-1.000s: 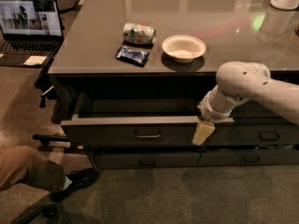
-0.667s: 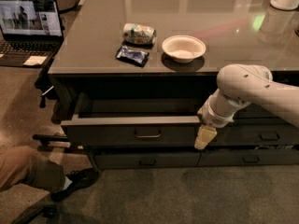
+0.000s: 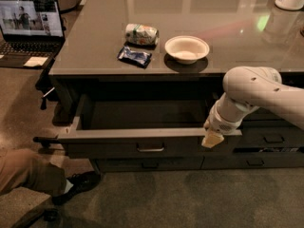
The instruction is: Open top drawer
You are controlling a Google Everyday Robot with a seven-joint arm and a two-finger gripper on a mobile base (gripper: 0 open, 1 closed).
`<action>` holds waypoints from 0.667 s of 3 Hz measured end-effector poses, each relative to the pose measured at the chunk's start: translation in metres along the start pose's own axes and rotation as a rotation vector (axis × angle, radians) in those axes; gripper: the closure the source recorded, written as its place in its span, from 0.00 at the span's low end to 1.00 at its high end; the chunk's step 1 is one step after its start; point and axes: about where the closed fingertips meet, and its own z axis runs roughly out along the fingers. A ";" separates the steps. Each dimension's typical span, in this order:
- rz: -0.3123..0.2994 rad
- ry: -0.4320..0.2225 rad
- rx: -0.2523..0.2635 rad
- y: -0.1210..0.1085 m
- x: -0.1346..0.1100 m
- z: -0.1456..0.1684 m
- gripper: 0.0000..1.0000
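Note:
The top drawer is a wide dark grey drawer under the countertop, pulled well out, with its deep grey interior showing. Its small bar handle sits in the middle of the front panel. My gripper is at the right end of the drawer's front panel, at its top edge and over the panel's front face. The white arm reaches in from the right, above the drawer's right corner.
On the grey countertop lie a can, a dark snack packet and a white bowl. A shallower drawer lies below, narrower drawers to the right. A laptop is at left; a person's leg and shoe lie on the floor.
The drawer front has come further out toward the camera. My gripper has moved with it, slightly down and to the right in view.

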 end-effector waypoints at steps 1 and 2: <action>-0.001 0.028 -0.016 0.012 0.006 -0.009 0.50; -0.010 0.071 0.000 0.018 0.012 -0.033 0.34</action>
